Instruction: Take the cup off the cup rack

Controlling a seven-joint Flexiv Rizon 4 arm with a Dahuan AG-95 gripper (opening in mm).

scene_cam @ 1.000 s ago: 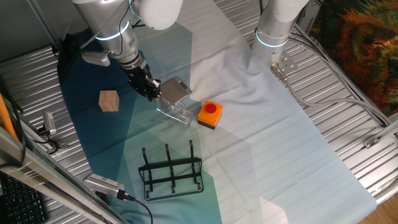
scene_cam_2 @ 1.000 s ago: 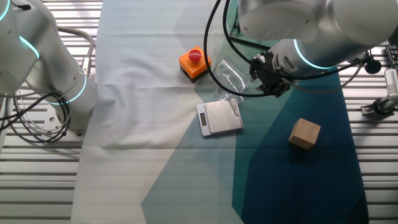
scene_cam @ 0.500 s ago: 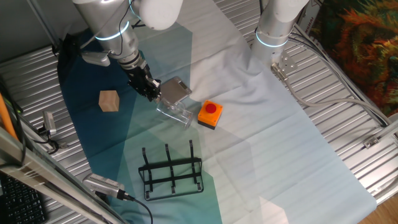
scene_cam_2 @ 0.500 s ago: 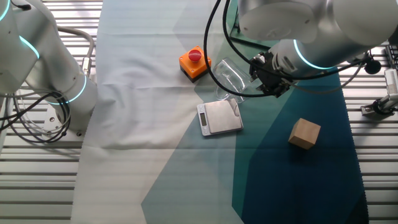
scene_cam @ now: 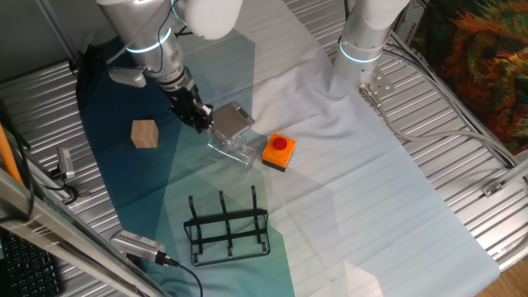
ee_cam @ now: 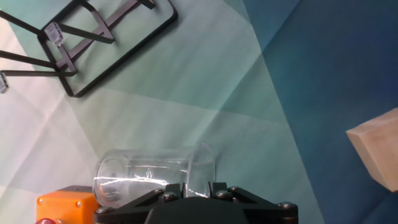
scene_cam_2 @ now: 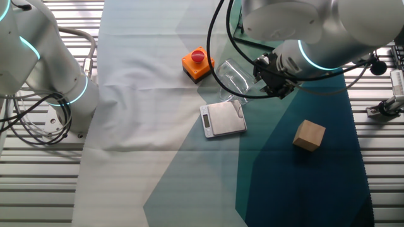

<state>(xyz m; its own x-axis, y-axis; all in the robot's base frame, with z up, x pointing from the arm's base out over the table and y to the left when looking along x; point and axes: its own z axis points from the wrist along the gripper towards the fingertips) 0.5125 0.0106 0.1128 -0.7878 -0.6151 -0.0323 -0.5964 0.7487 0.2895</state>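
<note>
The cup [scene_cam: 229, 147] is a clear glass turned on its side, between the grey plate and the orange button box. My gripper [scene_cam: 205, 118] is above one end of it. In the other fixed view the cup [scene_cam_2: 230, 75] sticks out leftward from the gripper [scene_cam_2: 262, 79]. The hand view shows the cup [ee_cam: 152, 171] lying crosswise just beyond the gripper [ee_cam: 198, 186], whose jaws stand close together above the glass. The cup rack [scene_cam: 227, 229], black wire with upright prongs, stands apart near the front edge and holds nothing; it appears again at the top left [ee_cam: 93, 43].
An orange button box [scene_cam: 279, 152] sits right of the cup. A flat grey metal plate [scene_cam_2: 222, 118] lies just beside it. The tan wooden cube [scene_cam: 144, 134] rests to the left on the dark cloth. A second arm's base [scene_cam: 367, 41] stands at the back.
</note>
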